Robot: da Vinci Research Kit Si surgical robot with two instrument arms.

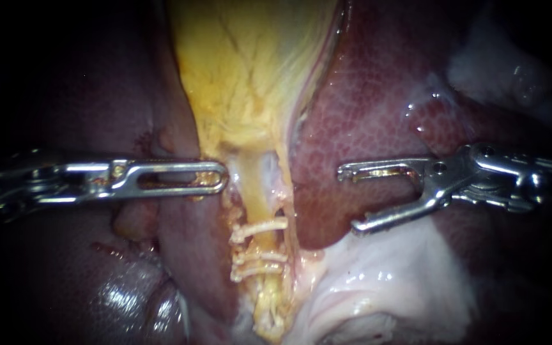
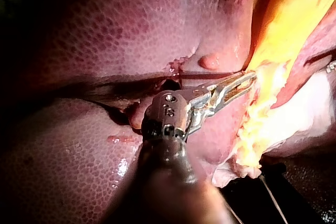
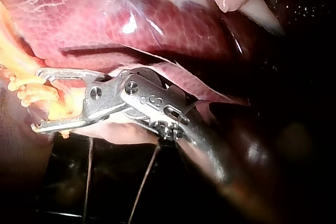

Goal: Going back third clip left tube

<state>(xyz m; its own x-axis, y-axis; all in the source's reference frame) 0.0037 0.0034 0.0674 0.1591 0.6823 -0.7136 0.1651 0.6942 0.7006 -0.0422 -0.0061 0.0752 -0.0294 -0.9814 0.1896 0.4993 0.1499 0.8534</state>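
Note:
A pale yellow tube (image 1: pixel 251 183) runs down from the yellow gallbladder (image 1: pixel 250 64). Three whitish clips (image 1: pixel 260 257) lie across it, one under the other. My left instrument (image 1: pixel 220 177) comes in level from the left. Its slotted jaws are shut on the edge of the yellow tissue just left of the tube, above the top clip. In the left wrist view the left instrument (image 2: pixel 244 81) holds that same yellow edge. My right instrument (image 1: pixel 349 199) lies over the liver, right of the tube and apart from it, jaws open and empty. In the right wrist view the right instrument (image 3: pixel 39 99) gapes toward the clipped tube (image 3: pixel 29 94).
Dark red liver (image 1: pixel 378 115) flanks the gallbladder on both sides. Glistening white tissue (image 1: pixel 384 281) fills the lower right under my right instrument. A thin pale strand (image 1: pixel 287 214) runs just right of the tube.

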